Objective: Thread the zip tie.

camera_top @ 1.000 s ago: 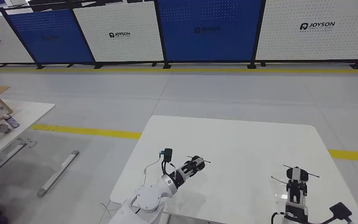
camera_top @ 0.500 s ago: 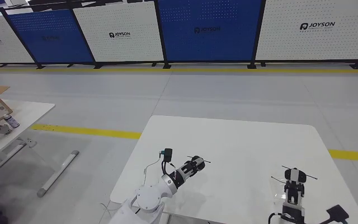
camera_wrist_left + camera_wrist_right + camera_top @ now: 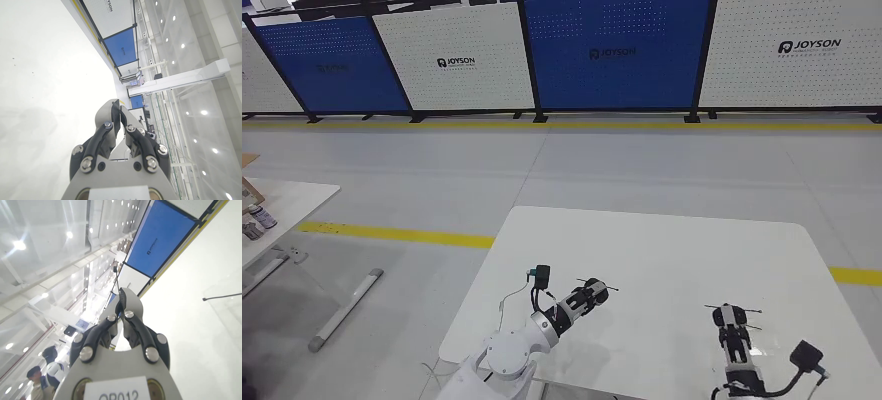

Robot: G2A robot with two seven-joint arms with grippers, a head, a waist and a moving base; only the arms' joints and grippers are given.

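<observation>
**Both grippers pinched shut, a zip tie in the right one**

Top view: the white table (image 3: pixel 662 250) carries both arms at its near edge; the left gripper (image 3: pixel 594 291) is over the near left part, its tip pointing towards the table's middle, and a thin black strip (image 3: pixel 610 289) sticks out on both sides of that tip; the right gripper (image 3: pixel 729 314) is over the near right part, well apart from the left one, with the zip tie (image 3: pixel 752 311) lying crosswise through its tip; blue and white panels (image 3: pixel 617 55) stand across the floor behind the table

Left wrist view: the left gripper (image 3: pixel 120 108) has its two fingers pressed together at the tip, with no gap visible between the dark pads; the strip itself cannot be made out here; the table (image 3: pixel 47 56) lies beyond the fingers

Right wrist view: the right gripper (image 3: pixel 121 294) is closed, its pads clamped on the zip tie (image 3: pixel 117 281), which rises out of the tip as a thin black line ending in a small square head; off to one side, well apart from the gripper, a second zip tie (image 3: pixel 223 296) lies flat on a clear sheet (image 3: pixel 217 309) on the table (image 3: pixel 189 285), its head end pointing towards the gripper
</observation>
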